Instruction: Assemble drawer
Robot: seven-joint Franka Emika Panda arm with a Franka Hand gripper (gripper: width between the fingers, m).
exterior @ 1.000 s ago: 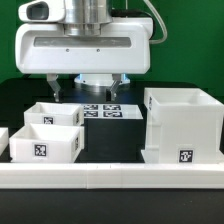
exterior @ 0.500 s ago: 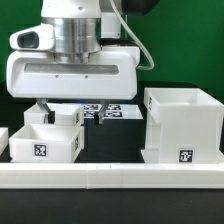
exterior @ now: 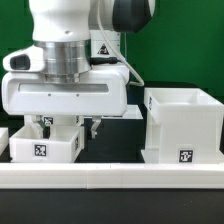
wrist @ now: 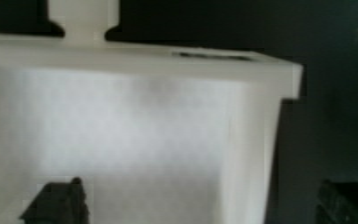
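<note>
- The big white cube-like hollow plastic shell [exterior: 183, 125] of the drawer stands open-topped on the black table. In the exterior view it is at about 3 o'clock from the gripper, well apart from it.
- The white two-finger gripper [exterior: 70, 126] hangs low over the trays. Its dark fingers are spread wide and hold nothing, and the wrist view shows the same released gripper [wrist: 199, 200].
- The step in hand looks like the reach for a tray, before it goes to the shell.
- A white rectangular tagged tray [exterior: 40, 148] sits at about 7 o'clock from the fingertips.
- Its right wall lies between the fingers. Whether they touch it I cannot tell.
- In the wrist view that tray [wrist: 140, 130] fills most of the space, with one side wall between the fingers.
- Its small white knob [wrist: 82, 20] points away from the fingertips.
- The next move probably calls for settling squarely over a wall, then closing firmly without tilting the tray.
</note>
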